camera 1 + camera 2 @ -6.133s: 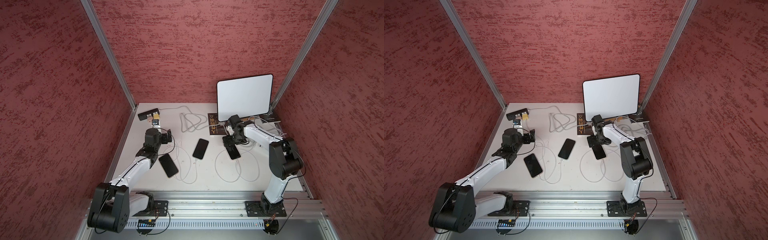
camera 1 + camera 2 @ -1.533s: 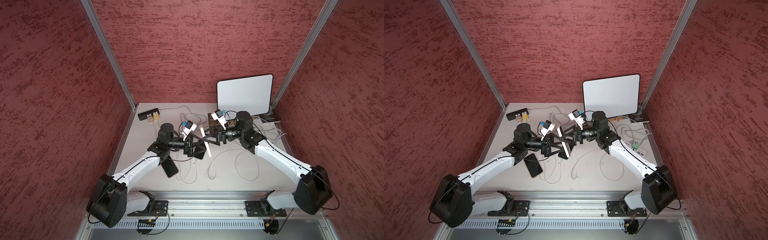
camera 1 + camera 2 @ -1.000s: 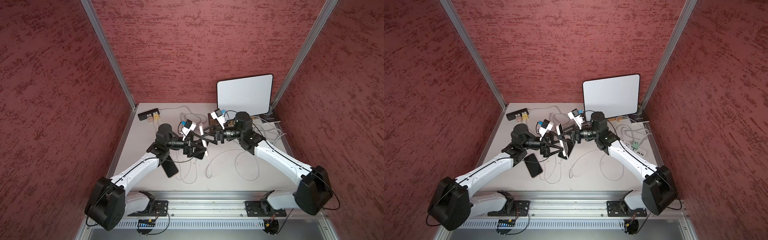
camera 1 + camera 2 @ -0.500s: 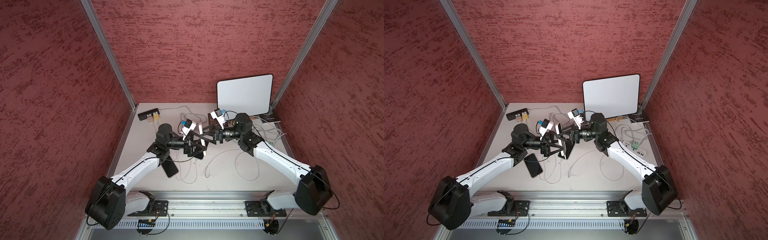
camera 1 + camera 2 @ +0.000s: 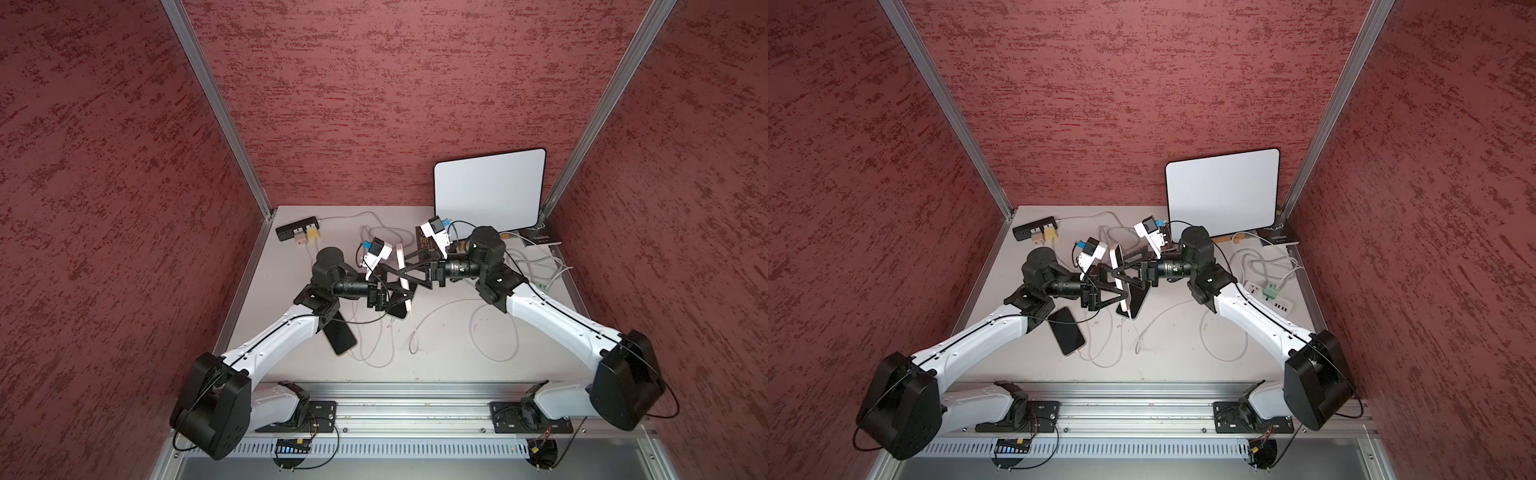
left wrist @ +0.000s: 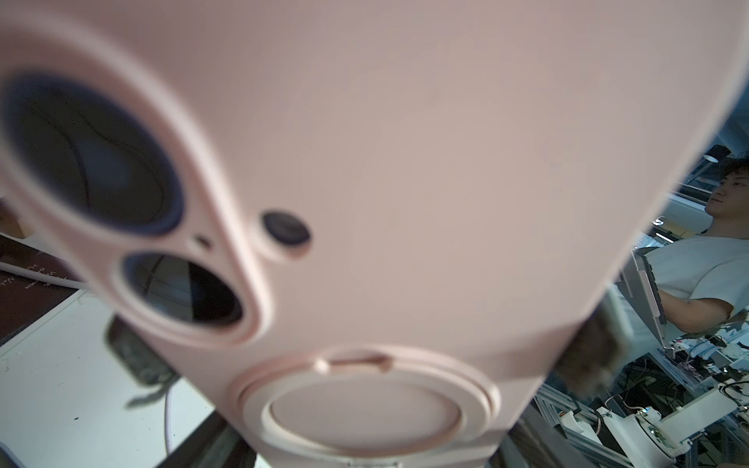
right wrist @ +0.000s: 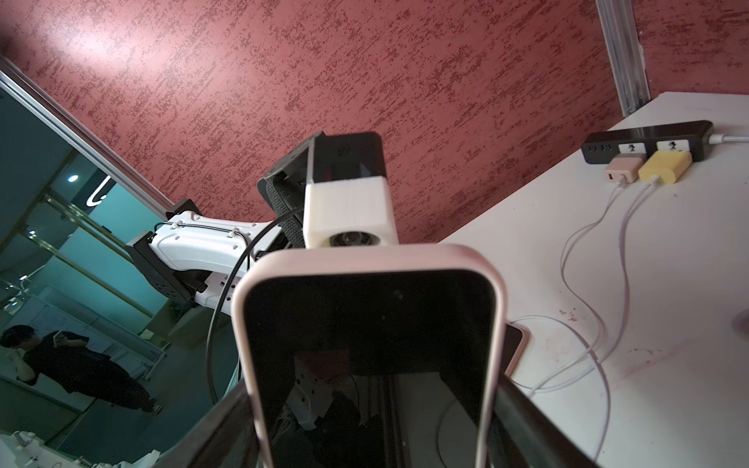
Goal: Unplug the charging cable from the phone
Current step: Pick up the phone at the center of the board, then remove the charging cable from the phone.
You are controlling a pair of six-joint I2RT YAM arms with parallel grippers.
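1. In both top views, your right end effector (image 5: 409, 277) grasps the pink-cased smartphone (image 5: 401, 266), held on edge above the pale table (image 5: 457, 365); its white charging cable (image 5: 413, 326) trails from the lower end.
2. Left wrist: your left end effector (image 6: 371, 439) flanks the phone's back; clamped or loose, you cannot tell.
3. Right wrist: dark fingers (image 7: 539, 433) straddle the black screen.

The left arm (image 5: 274, 340) and the right arm (image 5: 557, 320) are built of white links between black joint housings, with a black cable clipped along each shell and a black base plate screwed to the aluminium rail (image 5: 415, 405). Farthest from the rail, the left gripper (image 5: 395, 289) and right gripper (image 5: 415, 272) are black open trusses, each carrying a white camera block (image 5: 379, 251) with a blue connector.
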